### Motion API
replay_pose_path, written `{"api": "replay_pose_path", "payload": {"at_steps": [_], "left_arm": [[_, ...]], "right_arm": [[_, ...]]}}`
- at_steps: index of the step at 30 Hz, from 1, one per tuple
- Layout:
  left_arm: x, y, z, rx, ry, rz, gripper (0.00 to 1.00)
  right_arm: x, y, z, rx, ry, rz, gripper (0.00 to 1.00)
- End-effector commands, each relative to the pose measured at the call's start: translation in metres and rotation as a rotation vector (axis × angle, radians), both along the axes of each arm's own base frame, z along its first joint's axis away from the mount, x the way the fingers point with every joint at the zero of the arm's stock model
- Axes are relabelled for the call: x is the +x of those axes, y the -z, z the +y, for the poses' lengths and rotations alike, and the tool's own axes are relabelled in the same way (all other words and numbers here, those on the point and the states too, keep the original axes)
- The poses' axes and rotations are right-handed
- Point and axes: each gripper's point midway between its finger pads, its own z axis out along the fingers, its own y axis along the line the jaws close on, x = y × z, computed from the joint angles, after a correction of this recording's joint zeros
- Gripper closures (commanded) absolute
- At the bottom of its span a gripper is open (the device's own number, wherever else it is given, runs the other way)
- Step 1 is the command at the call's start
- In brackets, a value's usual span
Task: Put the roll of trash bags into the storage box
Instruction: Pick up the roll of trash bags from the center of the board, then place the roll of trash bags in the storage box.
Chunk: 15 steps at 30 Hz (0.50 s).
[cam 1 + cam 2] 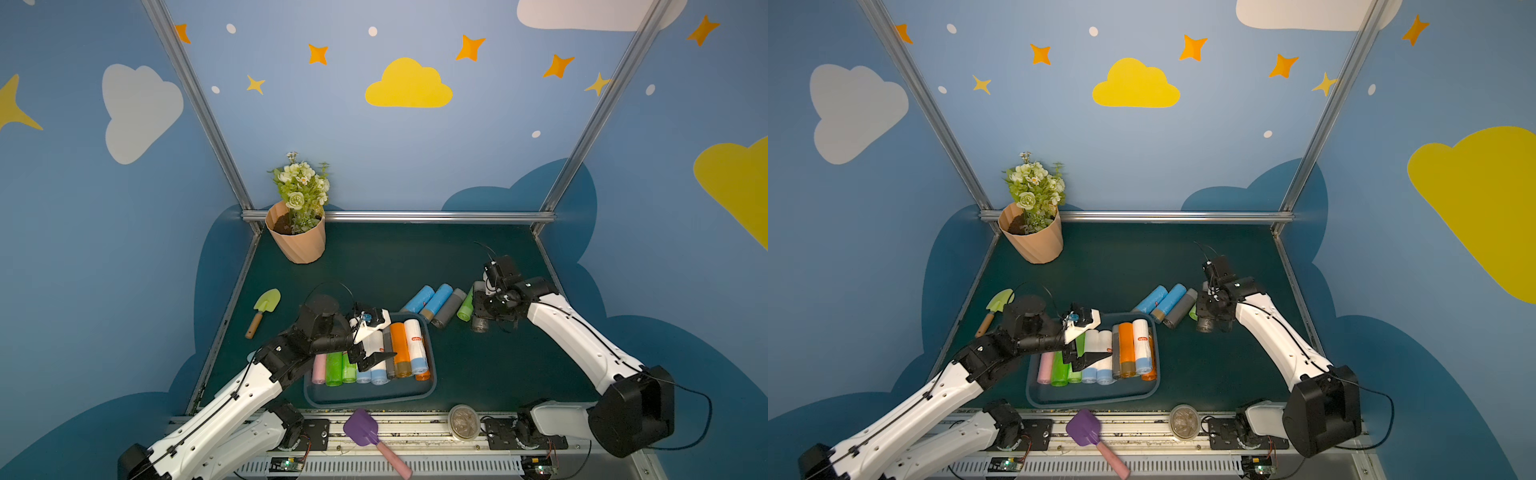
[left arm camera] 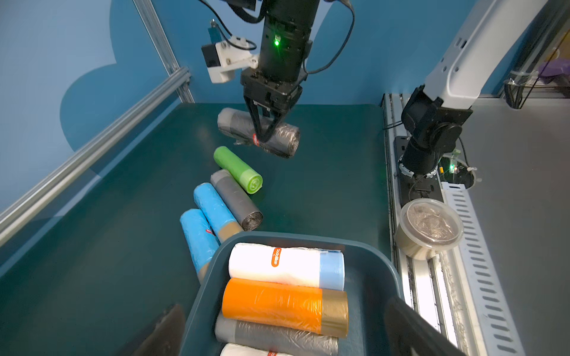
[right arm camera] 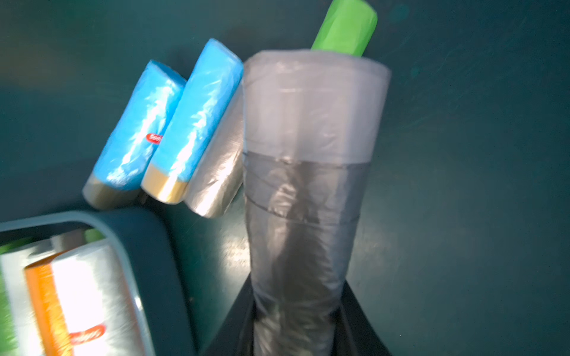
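**Right gripper** (image 2: 265,135): jaws clamped across a grey roll of trash bags (image 2: 233,123). The roll is carried crosswise just past the loose green roll (image 2: 237,169), well apart from the storage box (image 1: 370,402).

**Left gripper** (image 1: 388,336): jaws spread wide with nothing between them, hanging over the box's far half.

**Storage box:** sits at the front middle of the dark green table (image 1: 395,266). A row of rolls fills its far side, and a bare strip runs along the near rim.

**Loose stock:** two blue rolls (image 1: 438,297), a loose grey roll (image 1: 451,307) and the green one lie side by side off the box's far right corner.

**Open room:** bare mat to the right of the box and back to the far rail.

**Edges:** flowerpot (image 1: 297,241) in the far left corner, green trowel (image 1: 264,309) near the left edge.
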Motion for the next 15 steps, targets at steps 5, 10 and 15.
{"api": "replay_pose_path", "payload": {"at_steps": [5, 10, 15], "left_arm": [[-0.025, -0.005, 0.013, -0.009, -0.029, 0.159, 0.00], [-0.047, -0.007, 0.033, -0.102, -0.111, 0.275, 0.00], [-0.047, -0.010, 0.054, -0.263, -0.261, 0.312, 0.00]], "right_arm": [[-0.027, -0.034, 0.041, 0.086, -0.009, -0.024, 0.70], [-0.039, -0.045, 0.066, 0.092, -0.039, -0.046, 0.70], [-0.047, -0.047, 0.099, 0.101, -0.086, -0.049, 0.70]]}}
